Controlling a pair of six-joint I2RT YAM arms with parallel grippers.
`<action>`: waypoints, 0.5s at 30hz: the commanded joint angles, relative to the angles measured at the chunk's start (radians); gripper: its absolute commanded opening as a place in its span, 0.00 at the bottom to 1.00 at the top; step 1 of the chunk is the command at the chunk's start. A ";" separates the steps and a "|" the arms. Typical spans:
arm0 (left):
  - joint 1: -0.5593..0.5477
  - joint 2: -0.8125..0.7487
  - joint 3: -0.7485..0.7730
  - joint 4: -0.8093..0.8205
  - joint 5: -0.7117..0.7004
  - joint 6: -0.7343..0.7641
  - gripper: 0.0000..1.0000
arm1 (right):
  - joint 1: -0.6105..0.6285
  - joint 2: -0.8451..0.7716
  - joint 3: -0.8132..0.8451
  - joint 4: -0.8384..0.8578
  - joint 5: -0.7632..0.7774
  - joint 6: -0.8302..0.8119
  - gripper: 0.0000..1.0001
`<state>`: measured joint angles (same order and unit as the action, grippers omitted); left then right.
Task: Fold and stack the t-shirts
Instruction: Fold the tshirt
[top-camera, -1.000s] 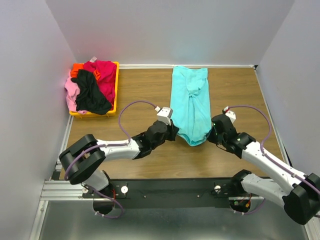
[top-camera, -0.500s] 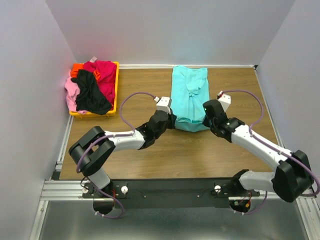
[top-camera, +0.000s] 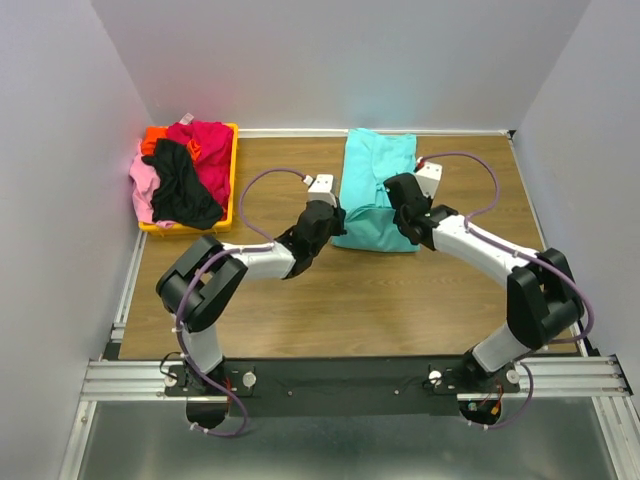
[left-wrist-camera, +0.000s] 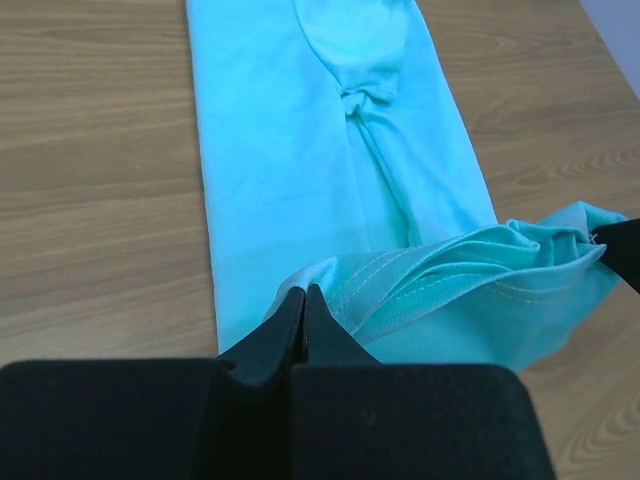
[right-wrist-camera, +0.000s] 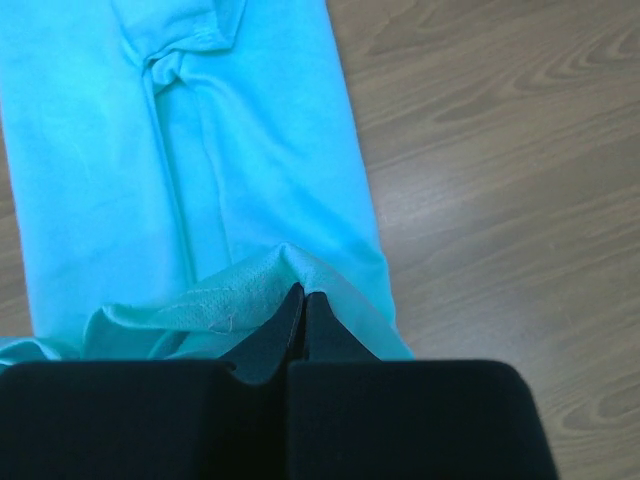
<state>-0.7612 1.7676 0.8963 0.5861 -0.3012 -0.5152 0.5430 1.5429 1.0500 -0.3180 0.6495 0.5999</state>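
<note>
Turquoise t-shirt (top-camera: 378, 165) lies lengthwise on the wooden counter (top-camera: 350, 300) in the upper middle of the top view, its near hem lifted and doubled back over the cloth. Left end effector (left-wrist-camera: 303, 308) is clenched on the hem's left corner and right end effector (right-wrist-camera: 303, 305) is clenched on its right corner, with the hem sagging between the 2. Magenta-red, black, pink and orange t-shirts (top-camera: 185, 170) sit heaped in the yellow-orange bin (top-camera: 234, 180) at upper left, well apart.
</note>
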 joint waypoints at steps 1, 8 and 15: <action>0.033 0.041 0.061 0.044 0.020 0.040 0.00 | -0.029 0.072 0.061 0.040 0.075 -0.035 0.01; 0.083 0.141 0.154 0.047 0.103 0.063 0.00 | -0.092 0.163 0.122 0.079 0.047 -0.069 0.01; 0.126 0.236 0.268 0.040 0.171 0.084 0.00 | -0.170 0.258 0.177 0.122 -0.043 -0.094 0.01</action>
<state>-0.6487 1.9720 1.1076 0.6106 -0.1844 -0.4633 0.4038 1.7531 1.1896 -0.2432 0.6445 0.5285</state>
